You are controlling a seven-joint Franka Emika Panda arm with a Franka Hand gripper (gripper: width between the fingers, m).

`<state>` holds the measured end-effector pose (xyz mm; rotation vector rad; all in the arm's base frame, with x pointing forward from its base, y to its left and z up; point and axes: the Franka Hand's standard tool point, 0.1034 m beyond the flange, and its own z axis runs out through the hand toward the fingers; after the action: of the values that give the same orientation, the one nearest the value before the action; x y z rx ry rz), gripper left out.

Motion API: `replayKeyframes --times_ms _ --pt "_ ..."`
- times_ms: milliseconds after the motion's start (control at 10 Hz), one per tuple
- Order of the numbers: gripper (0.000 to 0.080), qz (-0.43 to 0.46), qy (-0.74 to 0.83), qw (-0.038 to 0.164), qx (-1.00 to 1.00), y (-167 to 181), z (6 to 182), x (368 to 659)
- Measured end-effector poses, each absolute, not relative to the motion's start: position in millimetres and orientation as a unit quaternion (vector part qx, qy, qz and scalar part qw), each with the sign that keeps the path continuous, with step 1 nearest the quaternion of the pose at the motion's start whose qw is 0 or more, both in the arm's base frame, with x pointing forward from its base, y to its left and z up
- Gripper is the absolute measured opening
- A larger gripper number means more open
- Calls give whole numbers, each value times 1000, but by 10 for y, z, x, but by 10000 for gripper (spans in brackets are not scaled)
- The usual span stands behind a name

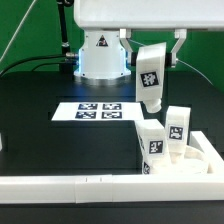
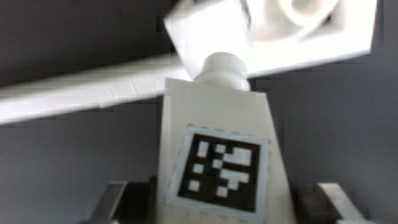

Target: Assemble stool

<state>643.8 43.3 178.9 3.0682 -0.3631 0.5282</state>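
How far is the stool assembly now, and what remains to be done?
About two thirds done, as it seems. Two legs already stand upright on the seat by the border wall. The gripper holds the third leg in the air above them; the wrist view shows its peg pointing toward the seat. Left: seating this leg.

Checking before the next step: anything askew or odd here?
The leg in the claw hangs slightly tilted above the seat, where two legs stand. Nothing looks spilled or broken.
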Motion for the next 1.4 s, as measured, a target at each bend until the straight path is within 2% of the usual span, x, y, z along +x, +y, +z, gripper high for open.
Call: replayKeyframes --times_ms 200,300,400,500,600,900,1100,1400 --pt "324 161 -105 10 981 472 1756 6409" --pt "324 156 -51 40 986 642 1788 6421" --pt "324 157 -5 60 986 804 1767 6432" --pt "324 152 17 69 986 835 1687 6430" --pt "324 159 23 61 985 759 1674 6459" --pt "324 173 20 58 983 825 1656 6475" --pt "324 198 47 62 977 1154 1451 6387" --pt "324 205 72 78 973 1241 1240 6377"
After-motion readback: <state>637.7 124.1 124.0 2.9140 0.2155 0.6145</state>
